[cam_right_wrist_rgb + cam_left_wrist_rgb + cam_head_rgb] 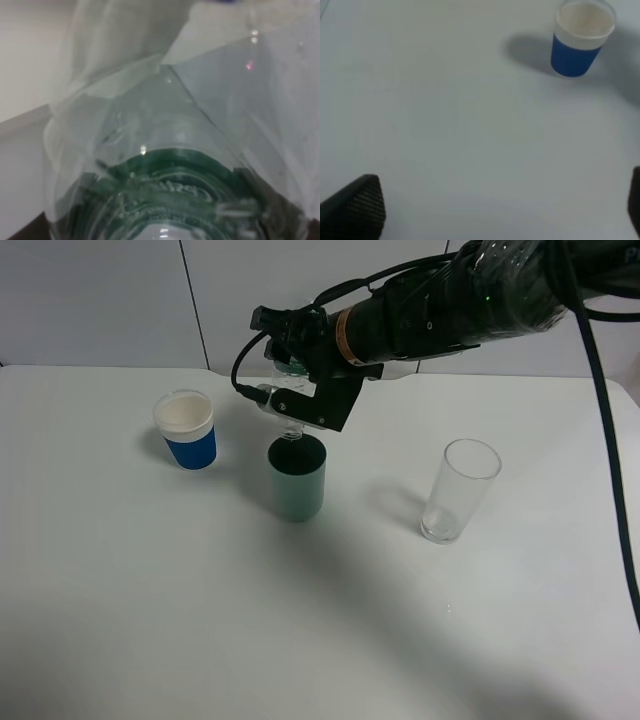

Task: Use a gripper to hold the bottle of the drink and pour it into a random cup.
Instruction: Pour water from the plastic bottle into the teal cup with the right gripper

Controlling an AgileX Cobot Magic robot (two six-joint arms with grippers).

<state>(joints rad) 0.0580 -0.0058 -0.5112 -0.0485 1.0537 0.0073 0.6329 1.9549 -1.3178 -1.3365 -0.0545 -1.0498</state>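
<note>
Tightly around the tipped bottle [279, 407], right claw [295, 398], above teal cup [297, 488].

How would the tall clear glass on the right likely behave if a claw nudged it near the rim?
The tall clear glass is narrow for its height and looks empty, so a high push would probably tip it rather than slide it. Its smooth walls may slip in a grip. It could crack if it fell, though the material is unclear.

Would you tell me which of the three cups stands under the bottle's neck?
The teal-green cup in the middle, below the bottle; the blue-sleeved white cup and the clear glass stand off to either side.
</note>
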